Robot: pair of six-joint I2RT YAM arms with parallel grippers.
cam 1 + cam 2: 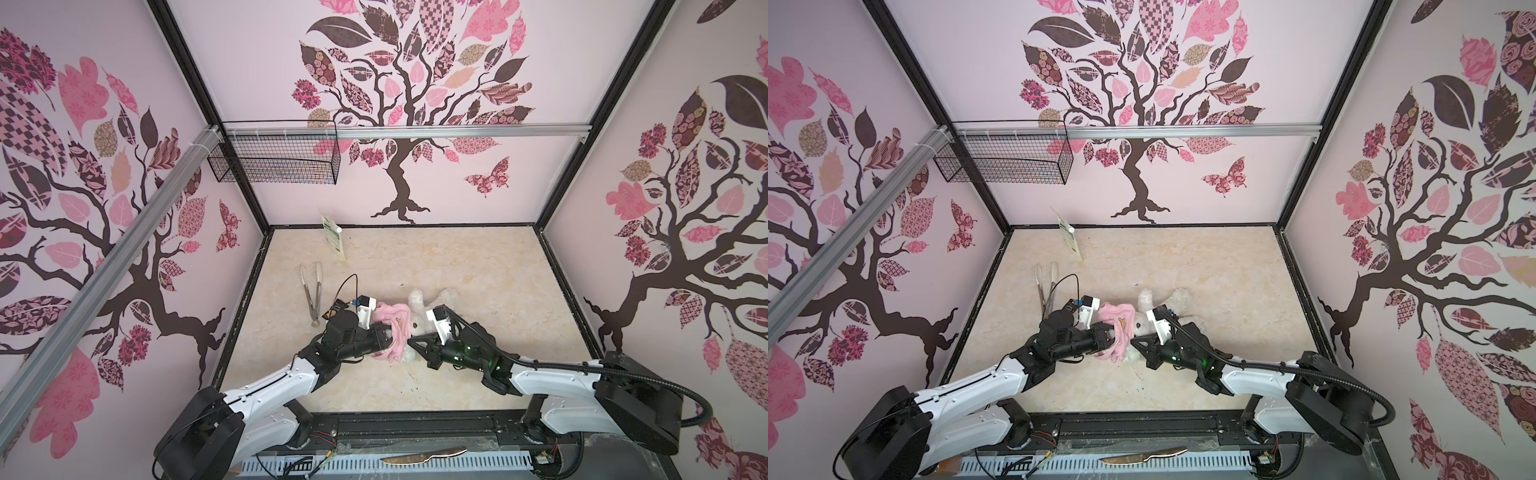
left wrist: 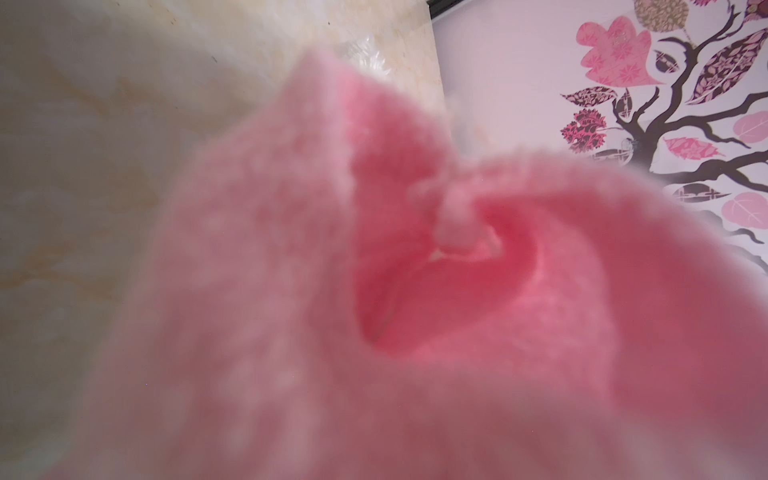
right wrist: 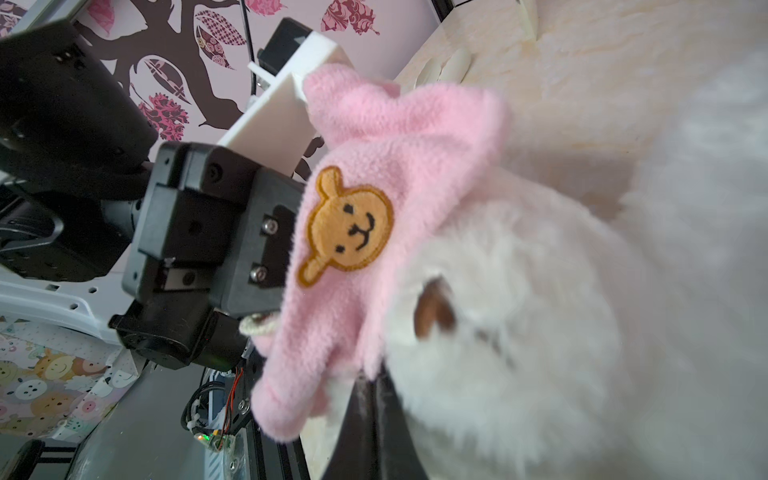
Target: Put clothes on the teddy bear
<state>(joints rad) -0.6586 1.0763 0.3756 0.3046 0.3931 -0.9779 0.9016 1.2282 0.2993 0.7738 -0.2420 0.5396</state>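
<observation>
Lying near the middle of the cream, marble-patterned table, the teddy bear is being shown as shaggy white plush with stubby rounded limbs. A pink hoodie of soft, nubby fleece is being bunched against its head. An orange embroidered bear-face patch with black stitched eyes and mouth is being displayed on the hoodie. The left gripper is being kept clamped on the hoodie, its fingers buried in the fleece. The right gripper is being held fully closed at the hoodie's hem against the fur; whether anything is caught cannot be told. Print on the card at the back is too small to read.
</observation>
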